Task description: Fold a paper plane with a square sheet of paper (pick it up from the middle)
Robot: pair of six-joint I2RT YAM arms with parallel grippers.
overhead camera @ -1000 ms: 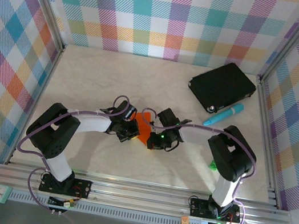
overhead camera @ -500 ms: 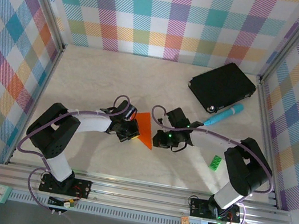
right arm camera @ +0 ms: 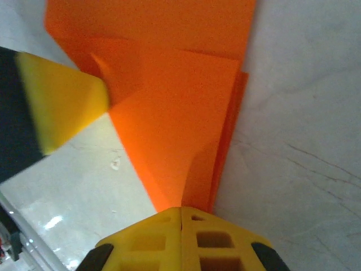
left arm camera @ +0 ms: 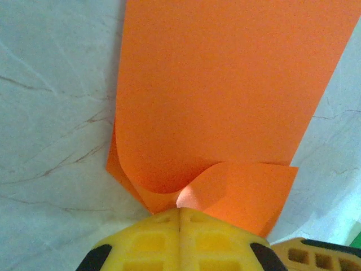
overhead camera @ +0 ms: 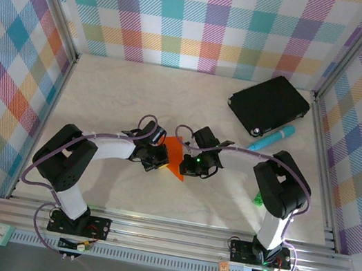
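Both end effectors are sat right at the orange sheet of paper, which is found partly folded on the marble-look surface, sandwiched between the two. The left end effector is shut completely, fingers pressed together with no gap. The paper's near edge is buckled up into a little curl at its tips, and the rest of the sheet is spread flat ahead of it. Whether that edge is actually pinched or just pushed can't be told. The right end effector is closed nearly all the way, most likely pinching the paper, with a stack of folded layers narrowed to a point at its tips. A yellow finger of the left one is seen at the paper's edge, ahead and to its left. Well beyond the right end effector, a black pad and a teal pen are laid just beside each other.
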